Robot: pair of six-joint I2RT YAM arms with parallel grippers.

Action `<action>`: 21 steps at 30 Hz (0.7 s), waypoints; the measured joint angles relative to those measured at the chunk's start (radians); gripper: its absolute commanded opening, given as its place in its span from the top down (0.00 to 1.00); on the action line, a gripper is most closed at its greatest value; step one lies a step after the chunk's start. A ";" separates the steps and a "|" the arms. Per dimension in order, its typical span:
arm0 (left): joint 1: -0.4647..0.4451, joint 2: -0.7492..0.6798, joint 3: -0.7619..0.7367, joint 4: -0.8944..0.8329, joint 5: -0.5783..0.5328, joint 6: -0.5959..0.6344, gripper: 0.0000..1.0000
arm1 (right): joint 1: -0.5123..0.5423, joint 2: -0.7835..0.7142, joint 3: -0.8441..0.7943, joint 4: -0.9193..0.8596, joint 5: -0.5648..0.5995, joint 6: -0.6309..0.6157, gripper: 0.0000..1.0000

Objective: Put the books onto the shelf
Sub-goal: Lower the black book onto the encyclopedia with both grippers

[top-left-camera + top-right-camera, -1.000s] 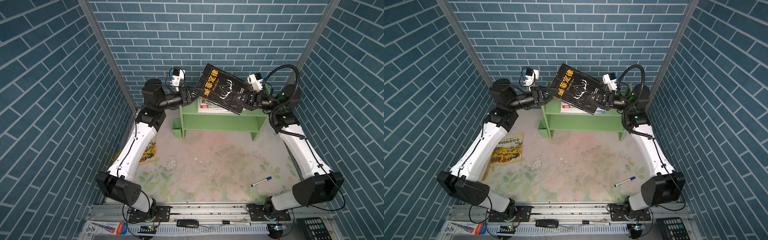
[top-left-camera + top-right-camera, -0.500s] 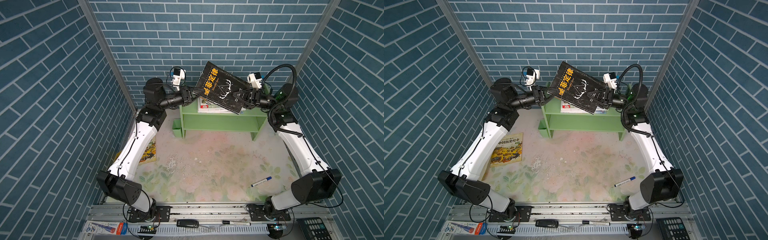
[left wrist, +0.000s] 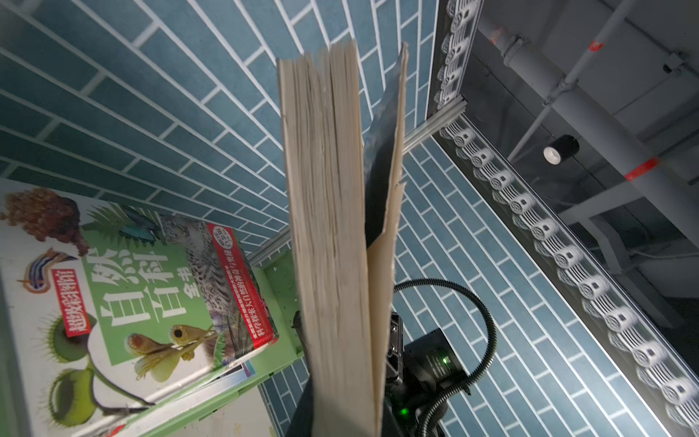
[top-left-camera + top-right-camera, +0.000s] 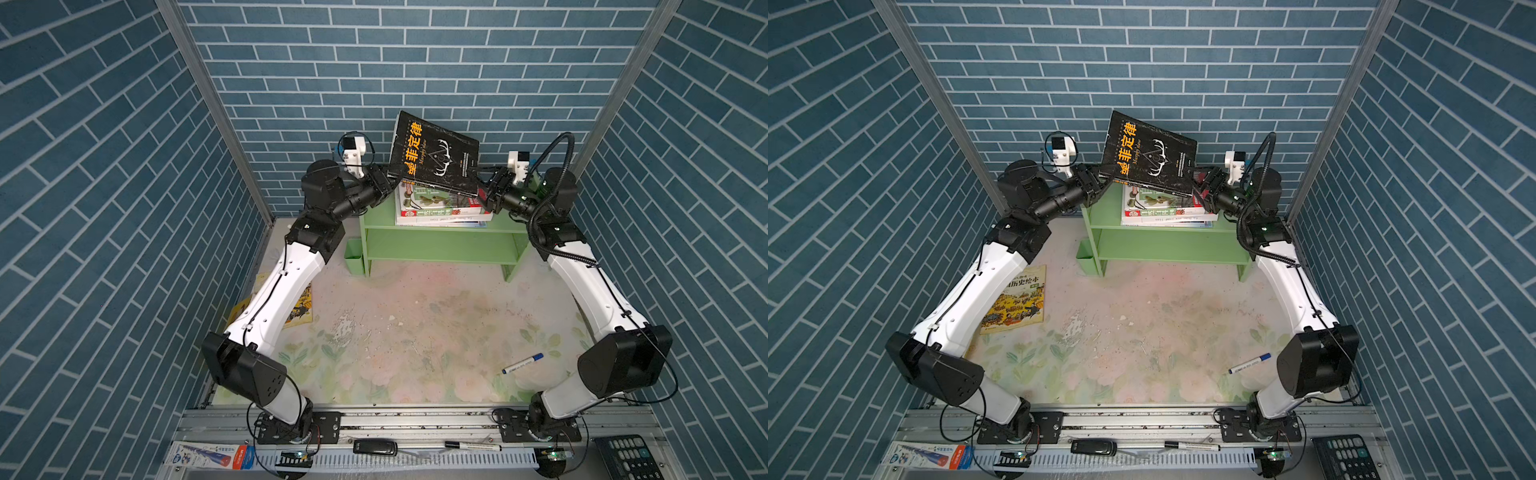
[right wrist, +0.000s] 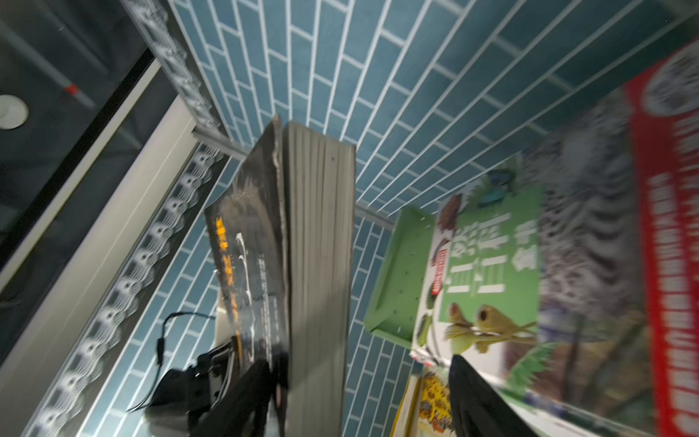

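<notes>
Tabletop has a worn floral mat on it. Shelf stands at back-centre of the mat, 2 tiers, w/ small green cup-box on its left side panel, low down. Top tier carries a flat stack of bks, w/ green botanical bk topmost. Directly on mat: yellow illus. bk lies flat near left edge. Blue-capped marker is front-right, well apart from shelf. Front rail runs along near edge, w/ black pen just in front of it.

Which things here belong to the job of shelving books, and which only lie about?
Job: black book, stacked books, yellow book, shelf.
Lying about: marker pen, calculator, black pen on the front rail.
</notes>
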 measured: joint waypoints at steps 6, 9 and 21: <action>-0.058 0.114 0.088 -0.045 -0.123 0.008 1.00 | 0.000 -0.089 0.000 -0.197 0.290 -0.219 0.25; -0.077 0.162 0.112 -0.058 -0.154 0.007 1.00 | 0.000 -0.135 0.000 -0.225 0.365 -0.313 0.25; -0.108 0.238 0.124 -0.071 -0.231 -0.005 1.00 | 0.000 -0.136 0.003 -0.262 0.478 -0.505 0.26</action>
